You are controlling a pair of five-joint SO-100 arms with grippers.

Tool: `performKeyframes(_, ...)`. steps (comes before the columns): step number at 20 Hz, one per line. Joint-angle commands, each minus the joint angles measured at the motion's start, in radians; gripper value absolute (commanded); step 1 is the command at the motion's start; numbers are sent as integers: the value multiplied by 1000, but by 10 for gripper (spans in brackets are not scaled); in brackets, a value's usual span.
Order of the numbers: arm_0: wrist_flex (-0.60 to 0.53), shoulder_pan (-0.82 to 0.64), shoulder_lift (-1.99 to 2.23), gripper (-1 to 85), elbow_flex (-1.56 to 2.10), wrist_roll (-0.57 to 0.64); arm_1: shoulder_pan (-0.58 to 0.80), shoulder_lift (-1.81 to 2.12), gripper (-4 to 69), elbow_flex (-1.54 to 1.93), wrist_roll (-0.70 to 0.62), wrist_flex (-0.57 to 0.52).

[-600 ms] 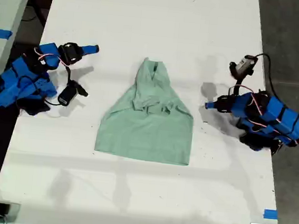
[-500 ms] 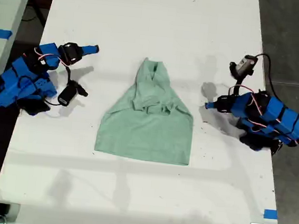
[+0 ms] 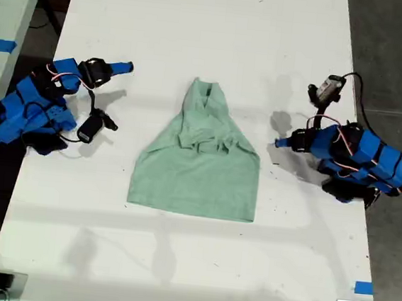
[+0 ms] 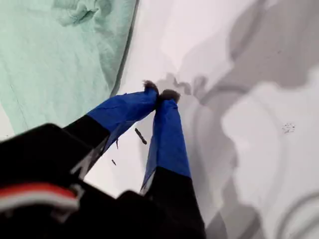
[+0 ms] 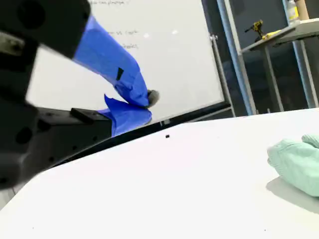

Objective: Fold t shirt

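Exterior view: the t shirt (image 3: 197,164) lies flat mid-table (image 3: 198,36), collar end toward the far edge, wide hem toward the near edge, sleeves folded in over the body. You've got one blue arm at the exterior view's left and one at its right, both folded low and apart from the fabric.

First wrist view: my first gripper (image 4: 159,94) has its blue-taped tips pressed together, nothing between them. It hangs over bare table just beside the shirt's edge (image 4: 60,64), not touching it. That puts it on the arm at the exterior view's right (image 3: 281,141).

Second wrist view: my second gripper (image 5: 142,102) is also pinched closed and empty, tips off the table. You see a corner of the shirt (image 5: 296,162) well apart from it, whiteboard (image 5: 159,50) behind. In the exterior view it is at the left (image 3: 127,65).
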Motion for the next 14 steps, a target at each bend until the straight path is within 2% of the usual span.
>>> performKeyframes(1, 5, 3, 6, -3, 43, -28, -15, 9, 21, 49, 5, -32)
performKeyframes(4, 6, 0, 6, -3, 43, -32, -28, 9, 20, 28, 55, -26)
performKeyframes(6, 6, 0, 6, -3, 43, -32, -46, 9, 19, -25, 229, -12)
performKeyframes(10, 8, -2, 6, -3, 43, -32, -49, 5, 19, -52, 229, 18)
performKeyframes(12, 8, -2, 6, -3, 43, -32, -28, 5, 19, -52, 356, 55)
performKeyframes(14, 8, 0, 6, -3, 43, -34, -64, 5, 19, -63, 341, 34)
